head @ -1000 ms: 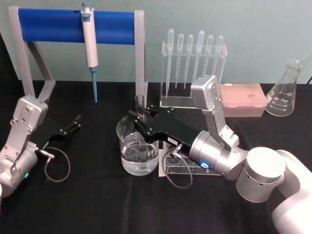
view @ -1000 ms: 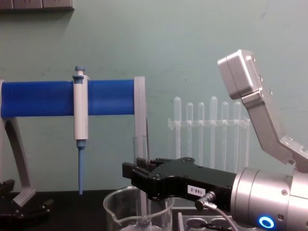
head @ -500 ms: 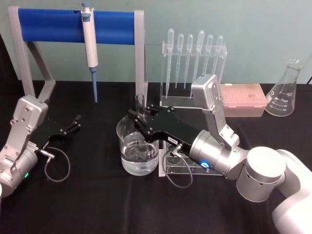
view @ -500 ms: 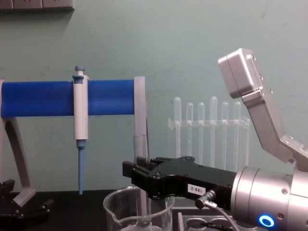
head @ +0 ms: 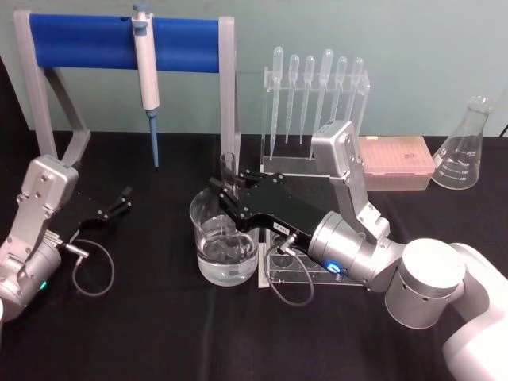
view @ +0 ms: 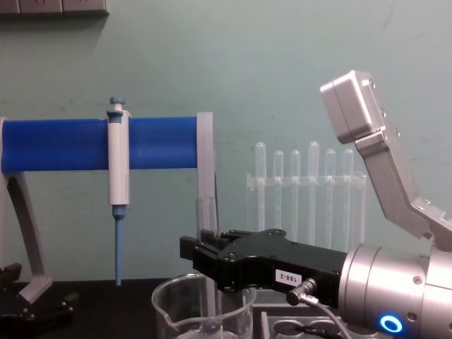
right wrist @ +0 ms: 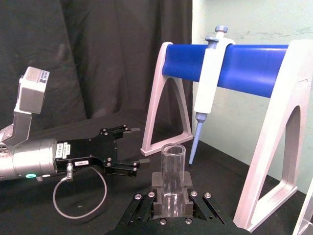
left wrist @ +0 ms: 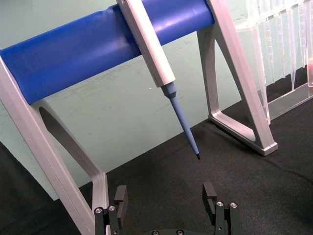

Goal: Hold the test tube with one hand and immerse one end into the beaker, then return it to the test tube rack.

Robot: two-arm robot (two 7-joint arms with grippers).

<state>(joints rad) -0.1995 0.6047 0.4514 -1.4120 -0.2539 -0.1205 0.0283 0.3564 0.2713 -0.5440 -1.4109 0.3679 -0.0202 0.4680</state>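
beaker (head: 208,266) nearest on the black counter (head: 159,333): wide clear glass, rim spout, part full of water. clear acrylic rack (head: 298,274) just beside it, under the right wrist. right claw (head: 228,189) is clamped on the test tube (head: 228,168) below its open rim, tube upright, lower end inside the beaker; can't tell if it reaches the water. tube looks like thin smooth glass: light, rigid, brittle, slick once wet, so pinch gently on the dry upper part and keep it off the beaker rim. left claw (head: 121,202) parked left, jaws apart, empty. white-blue pipettor (head: 146,63) hangs behind
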